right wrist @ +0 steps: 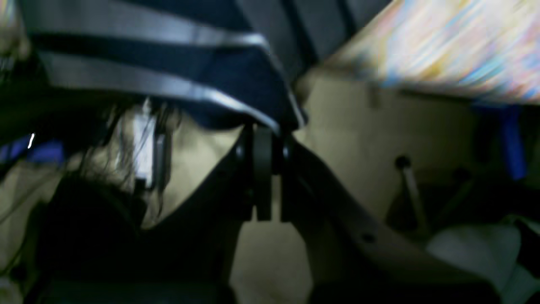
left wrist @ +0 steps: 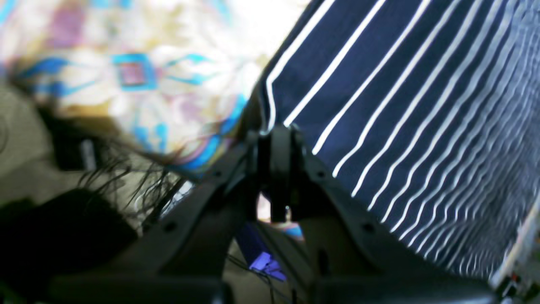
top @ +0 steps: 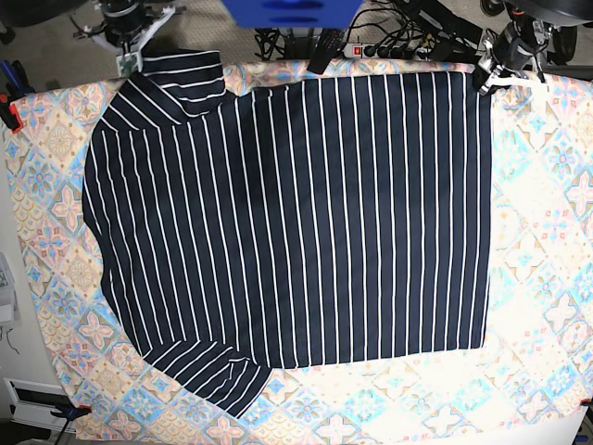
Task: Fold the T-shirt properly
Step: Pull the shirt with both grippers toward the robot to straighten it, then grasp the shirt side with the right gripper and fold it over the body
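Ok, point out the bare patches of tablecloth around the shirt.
Widest bare strip of tablecloth: between the T-shirt's straight edge and the table's edge below the left gripper. A narrower band runs along the near edge. Crowded: the far edge, where both grippers, the right gripper too, pinch the shirt.

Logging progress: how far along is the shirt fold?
Done: T-shirt lies spread flat on the tablecloth. In hand: left gripper and right gripper each pinch a far corner. Left: no fold shows yet.
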`<action>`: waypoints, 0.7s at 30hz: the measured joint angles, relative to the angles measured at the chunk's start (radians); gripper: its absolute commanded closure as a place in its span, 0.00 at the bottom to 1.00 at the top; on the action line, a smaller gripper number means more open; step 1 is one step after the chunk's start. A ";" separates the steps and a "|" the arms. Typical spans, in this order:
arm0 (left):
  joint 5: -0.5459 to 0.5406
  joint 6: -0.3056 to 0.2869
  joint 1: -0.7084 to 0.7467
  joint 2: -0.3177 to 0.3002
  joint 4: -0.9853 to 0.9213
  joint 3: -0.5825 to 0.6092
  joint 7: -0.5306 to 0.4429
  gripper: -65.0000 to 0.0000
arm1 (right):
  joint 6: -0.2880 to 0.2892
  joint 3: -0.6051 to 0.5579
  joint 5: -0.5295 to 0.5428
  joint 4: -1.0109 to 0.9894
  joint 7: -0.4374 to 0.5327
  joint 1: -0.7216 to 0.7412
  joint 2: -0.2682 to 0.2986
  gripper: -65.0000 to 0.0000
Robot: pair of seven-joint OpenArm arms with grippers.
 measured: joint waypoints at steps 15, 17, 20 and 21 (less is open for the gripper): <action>0.004 0.001 -0.140 0.002 0.154 0.002 0.003 1.00 | 0.003 -0.012 0.001 0.013 -0.026 0.315 -0.001 1.00; 0.008 0.000 -0.170 0.002 0.154 0.002 0.004 1.00 | 0.006 -0.014 0.002 0.013 -0.020 0.365 -0.007 1.00; 0.008 0.000 -0.219 0.002 0.154 0.002 0.003 1.00 | 0.001 -0.013 0.000 0.007 -0.031 0.438 -0.004 1.00; 0.008 0.000 -0.233 0.001 0.154 0.002 0.003 1.00 | 0.003 -0.013 0.001 0.005 -0.047 0.467 -0.004 1.00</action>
